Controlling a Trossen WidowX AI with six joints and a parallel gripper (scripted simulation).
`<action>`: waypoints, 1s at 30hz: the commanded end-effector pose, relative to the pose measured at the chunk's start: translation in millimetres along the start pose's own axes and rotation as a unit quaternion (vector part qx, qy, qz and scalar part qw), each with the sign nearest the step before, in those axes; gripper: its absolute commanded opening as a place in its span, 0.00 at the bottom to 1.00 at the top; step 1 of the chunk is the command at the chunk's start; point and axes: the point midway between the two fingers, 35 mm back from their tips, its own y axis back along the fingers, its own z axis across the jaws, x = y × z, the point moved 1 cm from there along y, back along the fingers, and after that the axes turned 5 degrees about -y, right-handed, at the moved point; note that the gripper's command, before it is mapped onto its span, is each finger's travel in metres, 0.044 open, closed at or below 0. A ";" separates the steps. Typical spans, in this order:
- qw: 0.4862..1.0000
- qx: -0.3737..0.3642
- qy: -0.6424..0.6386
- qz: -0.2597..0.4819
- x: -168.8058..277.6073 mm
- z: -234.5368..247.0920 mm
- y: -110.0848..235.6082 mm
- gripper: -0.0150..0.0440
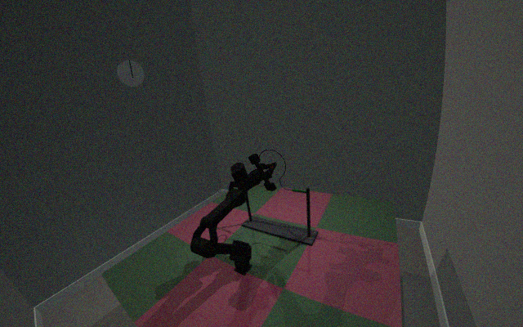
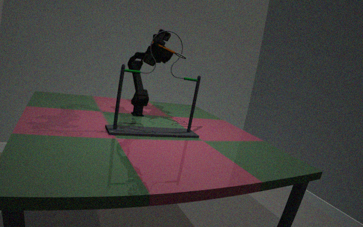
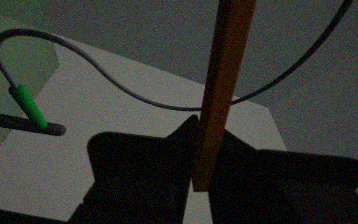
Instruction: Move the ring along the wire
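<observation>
My gripper [image 1: 267, 167] [image 2: 162, 51] [image 3: 198, 120] is shut on the orange handle [image 1: 271, 166] [image 2: 168, 49] [image 3: 225, 85], high above the two posts. The handle points out to the right side of the thin grey wire's [image 2: 178, 40] [image 3: 135, 97] [image 1: 282, 161] tall loop. The ring at its far end [image 2: 183, 57] is too small to see clearly. The green part next to the right post [image 2: 190, 79] [image 1: 299, 190] [image 3: 29, 106] lies below it. The green part by the left post [image 2: 132, 70] is bare. In the wrist view the grey wire crosses behind the handle.
The two dark posts [image 2: 118, 96] [image 2: 193, 103] [image 1: 308, 210] stand on a grey base plate [image 2: 153, 132] [image 1: 274, 228] on the pink-and-green checked table [image 2: 181, 164]. The arm's base [image 2: 139, 99] stands behind the plate. A pale skirting board edges the floor in the top view [image 1: 122, 255].
</observation>
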 end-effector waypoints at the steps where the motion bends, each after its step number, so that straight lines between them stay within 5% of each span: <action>1: 1.000 0.012 0.024 -0.005 -0.8 -0.1 0.0 0.00; 30: 0.986 0.079 0.142 -0.024 -0.3 -2.7 -0.8 0.00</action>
